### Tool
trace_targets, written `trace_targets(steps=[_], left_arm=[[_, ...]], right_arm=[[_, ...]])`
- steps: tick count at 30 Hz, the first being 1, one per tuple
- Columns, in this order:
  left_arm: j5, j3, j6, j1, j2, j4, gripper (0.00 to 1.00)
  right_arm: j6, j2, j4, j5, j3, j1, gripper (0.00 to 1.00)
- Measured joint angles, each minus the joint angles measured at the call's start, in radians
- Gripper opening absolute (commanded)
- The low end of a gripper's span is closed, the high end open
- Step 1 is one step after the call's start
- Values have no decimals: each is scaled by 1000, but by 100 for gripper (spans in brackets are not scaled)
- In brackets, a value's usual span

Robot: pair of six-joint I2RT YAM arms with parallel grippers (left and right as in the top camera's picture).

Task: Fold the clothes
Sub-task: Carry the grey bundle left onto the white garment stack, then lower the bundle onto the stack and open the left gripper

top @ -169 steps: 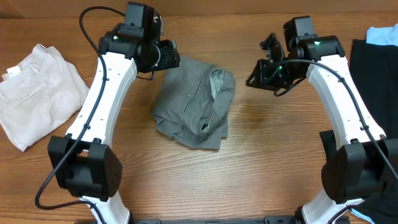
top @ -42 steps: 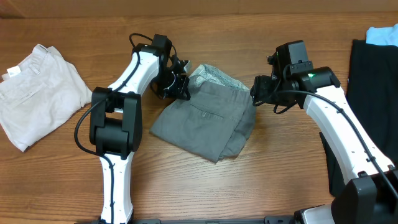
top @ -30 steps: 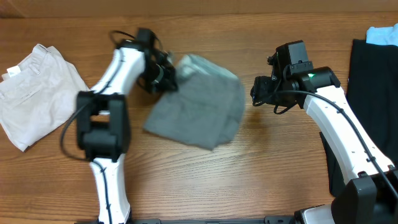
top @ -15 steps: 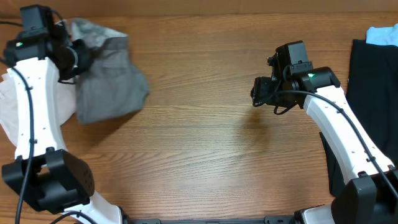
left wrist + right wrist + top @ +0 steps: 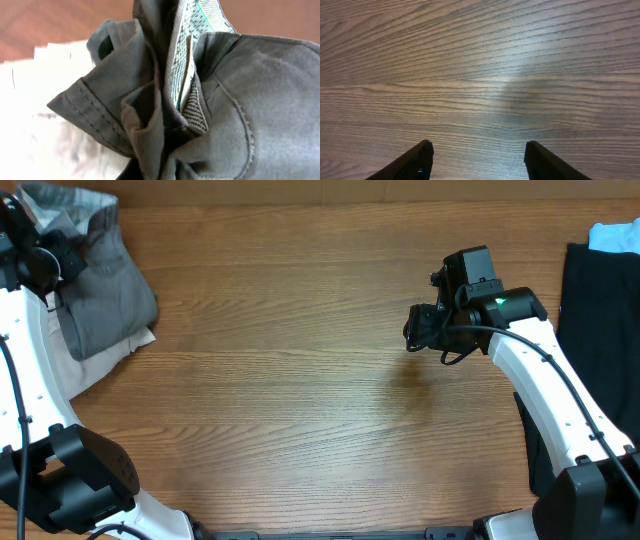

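The clothes, a pair of mid-grey shorts [image 5: 100, 285], hang bunched at the table's far left corner, gathered in my left gripper [image 5: 58, 268], which is shut on them. In the left wrist view the grey shorts [image 5: 235, 100] fill the frame in folds, with the patterned waistband lining [image 5: 192, 55] turned outward; the fingers are buried in cloth. The shorts' lower part rests over a pale beige garment [image 5: 120, 348]. My right gripper [image 5: 412, 330] hovers open over bare wood right of centre, and in the right wrist view the right gripper [image 5: 479, 145] has nothing between its fingertips [image 5: 426, 147].
The beige garment [image 5: 35, 105] lies beneath the grey shorts at the left edge. A black garment [image 5: 600, 320] covers the table's right edge, with a light blue piece [image 5: 615, 235] at its top. The wooden table [image 5: 300, 380] stretches between the arms.
My left arm has swept the grey shorts from the table's middle to the far left, over the beige garment. The right arm has shifted slightly and its gripper has opened.
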State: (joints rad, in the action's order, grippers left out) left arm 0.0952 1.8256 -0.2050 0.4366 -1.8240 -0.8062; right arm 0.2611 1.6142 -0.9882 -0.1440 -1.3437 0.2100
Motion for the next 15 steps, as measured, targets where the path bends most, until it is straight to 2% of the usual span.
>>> trace_targets(steps=[7, 15], left_arm=[[0, 0, 29, 16, 0, -17, 4], [-93, -12, 29, 74, 0, -70, 4]], right_arm=[[0, 0, 0, 3, 0, 0, 63], [0, 0, -8, 3, 0, 0, 63]])
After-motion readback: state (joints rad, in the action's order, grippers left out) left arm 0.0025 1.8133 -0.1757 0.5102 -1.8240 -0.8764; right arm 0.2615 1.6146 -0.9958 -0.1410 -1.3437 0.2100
